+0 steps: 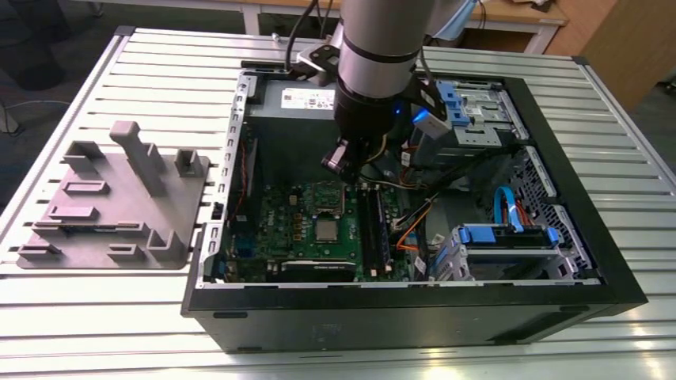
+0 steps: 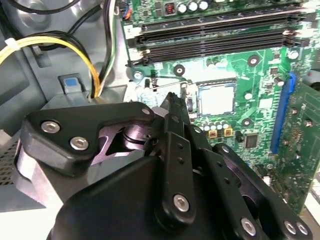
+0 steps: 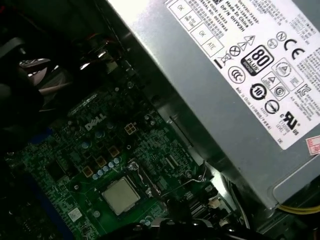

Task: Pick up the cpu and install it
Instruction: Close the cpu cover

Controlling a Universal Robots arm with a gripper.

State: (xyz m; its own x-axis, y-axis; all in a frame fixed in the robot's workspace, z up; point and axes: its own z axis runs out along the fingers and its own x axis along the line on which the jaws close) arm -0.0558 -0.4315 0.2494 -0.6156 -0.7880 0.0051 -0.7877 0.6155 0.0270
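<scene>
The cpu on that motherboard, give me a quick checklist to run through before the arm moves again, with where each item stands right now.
1. The cpu lies in the socket on the motherboard: ok.
2. The cpu lies flat and square to the socket frame, in both wrist views: ok.
3. The gripper is apart from the cpu, above the board: ok.
4. The gripper carries nothing: ok.
5. The yellow cable lies away from the socket, beside the power supply: ok.
6. The socket's retention lever is latched: cannot tell.

Open black computer case [image 1: 412,305] beside grey plastic fixture [image 1: 111,202] on slatted table [image 1: 95,317]
</scene>
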